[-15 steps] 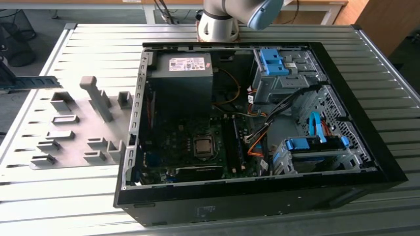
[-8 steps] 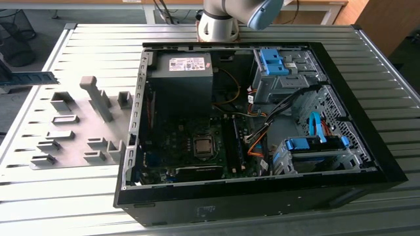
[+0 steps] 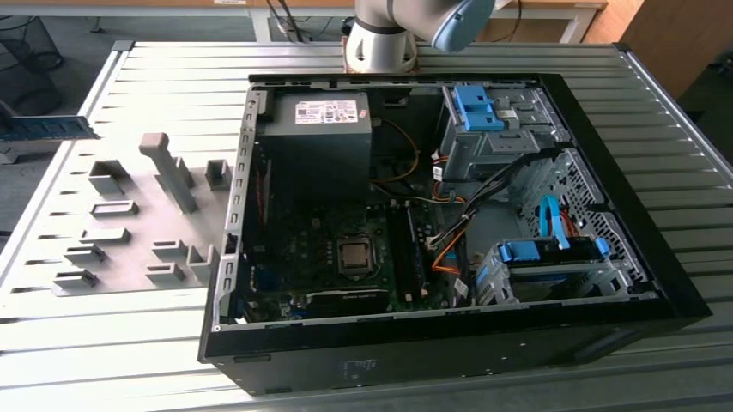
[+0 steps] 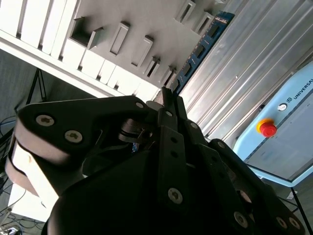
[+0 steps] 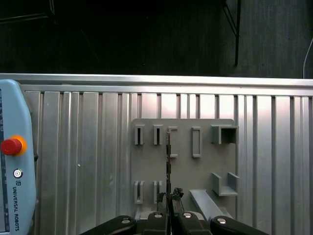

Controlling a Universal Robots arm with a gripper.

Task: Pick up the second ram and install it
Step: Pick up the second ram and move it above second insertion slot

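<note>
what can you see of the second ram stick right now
The second ram is a thin, flat, long bluish-green circuit board with a row of black chips along one face. One end is clamped in the shut gripper, and the rest juts straight out past the fingertips. In the first wrist view it shows edge-on as a dark sliver over the grey holder plate. Whether it touches the plate cannot be told.

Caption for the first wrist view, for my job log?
Gripper shut on the second ram, seen edge-on against the grey holder plate on the slatted metal table.
</note>
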